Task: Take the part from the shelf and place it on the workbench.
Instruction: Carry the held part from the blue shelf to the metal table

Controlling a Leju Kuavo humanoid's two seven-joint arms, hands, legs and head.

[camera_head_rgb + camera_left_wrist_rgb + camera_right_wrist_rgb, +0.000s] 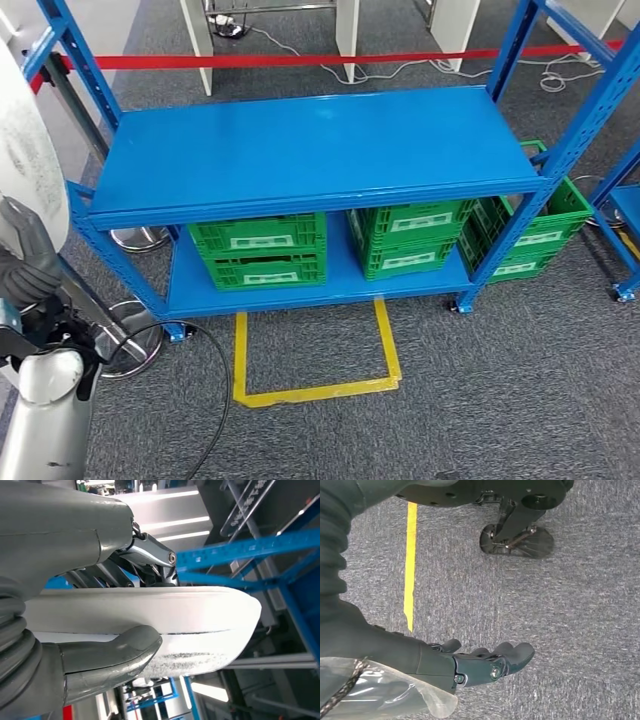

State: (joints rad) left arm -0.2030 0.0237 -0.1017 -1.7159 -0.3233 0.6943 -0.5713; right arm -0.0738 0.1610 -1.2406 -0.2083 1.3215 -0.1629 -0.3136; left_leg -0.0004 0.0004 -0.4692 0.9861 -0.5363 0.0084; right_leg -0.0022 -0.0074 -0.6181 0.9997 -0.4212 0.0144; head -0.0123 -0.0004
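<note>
Head view: looks down on a blue shelf [302, 150] with bare top deck, green crates [260, 250] stowed on the lower deck, yellow floor tape [317, 390] marking a standing spot in front. At far left, left hand [26, 265] raised beside the body, grey fingers wrapped at the lower rim of a white part [26, 150]. Part lifted clear of the shelf and carried high, probably to keep it free of the frame while turning toward the workbench; no workbench visible, so placing judged still ahead.

Left wrist view: same left hand [105, 605] seen close, clamped across the white part [196, 625]. Thick grey thumb [128, 647] pressed along one face, darker fingers [113, 572] closed over the opposite edge, so a firm squeeze from both sides. Part looks broad, flat and smooth with a rounded end jutting well past the hand; likely slippery, hence the deep hold. Blue shelf rails close behind.

Right wrist view: right hand [478, 665] hanging over grey carpet [565, 605], near a yellow tape line [410, 565]. Fingers [512, 655] stretched nearly straight, lying close side by side, holding and touching nothing. Held low and idle, presumably because one hand suffices for the carry.
</note>
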